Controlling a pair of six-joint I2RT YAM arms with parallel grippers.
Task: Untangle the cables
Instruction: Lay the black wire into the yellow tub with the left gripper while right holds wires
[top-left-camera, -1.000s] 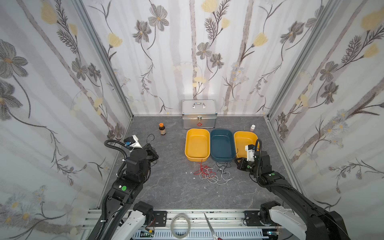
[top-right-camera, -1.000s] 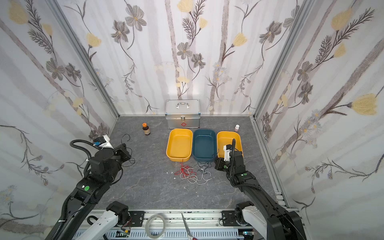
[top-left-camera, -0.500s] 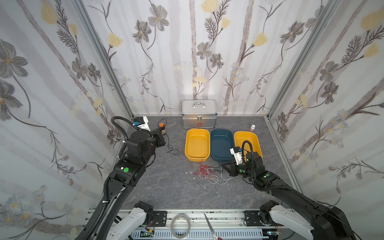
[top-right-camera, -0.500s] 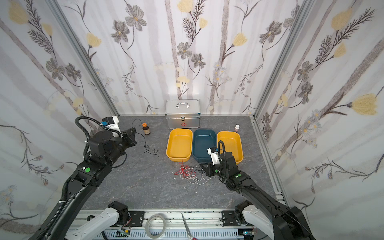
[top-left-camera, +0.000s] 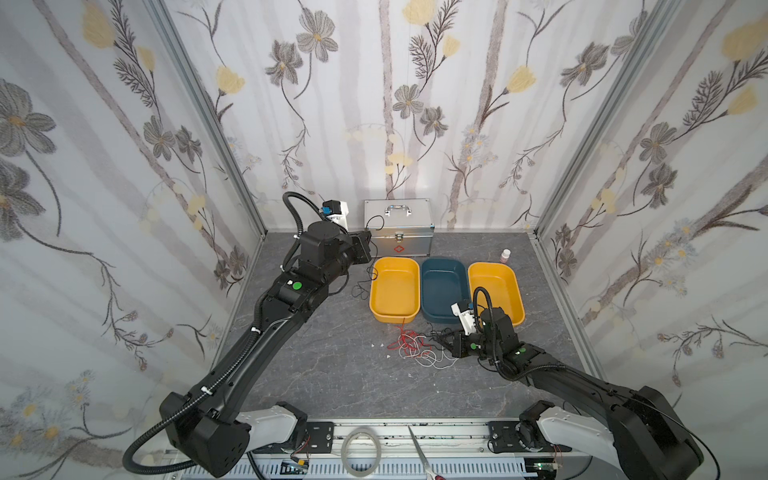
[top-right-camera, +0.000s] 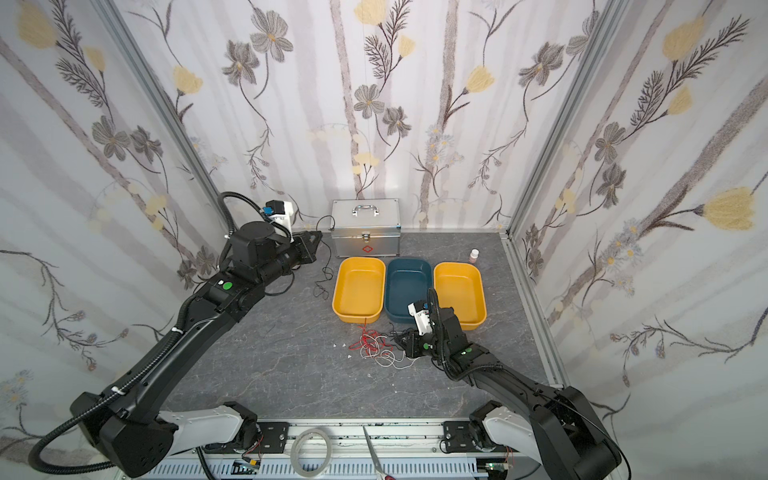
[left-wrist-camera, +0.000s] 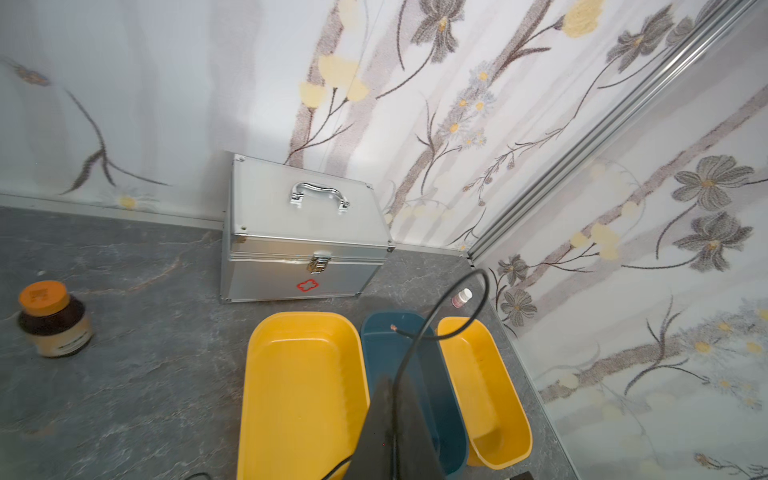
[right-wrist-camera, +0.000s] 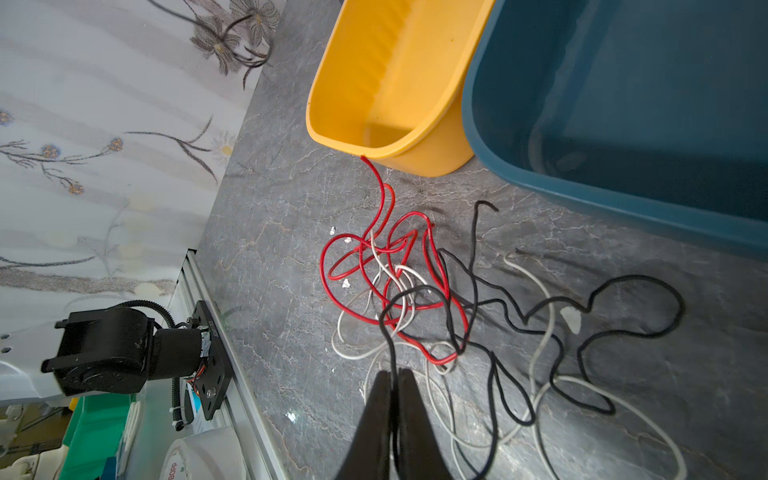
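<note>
A tangle of thin red (right-wrist-camera: 386, 249), white (right-wrist-camera: 544, 316) and black (right-wrist-camera: 623, 282) cables lies on the grey floor in front of the tubs, seen in both top views (top-left-camera: 411, 347) (top-right-camera: 374, 347). My right gripper (right-wrist-camera: 392, 372) (top-left-camera: 446, 343) is low at the tangle's right edge, shut on a black strand (right-wrist-camera: 387, 332). My left gripper (left-wrist-camera: 395, 382) (top-left-camera: 365, 245) is raised at the back left beside the silver case, shut on a separate black cable (left-wrist-camera: 436, 315). That cable curls ahead of the jaws, and its tail hangs to the floor left of the tubs (top-left-camera: 361, 282).
Three tubs stand in a row: yellow (top-left-camera: 392, 320), blue (top-left-camera: 442, 286), yellow (top-left-camera: 498, 282). A silver case (top-left-camera: 399, 228) is behind them. A brown bottle (left-wrist-camera: 54, 320) stands at the back left and a small bottle (top-left-camera: 505, 255) at the back right. A tape ring (top-left-camera: 360, 451) and scissors (top-left-camera: 419, 449) lie on the front rail.
My left arm has risen and swung from the front left towards the silver case, carrying its black cable. My right gripper has moved left from the yellow tub to the tangle.
</note>
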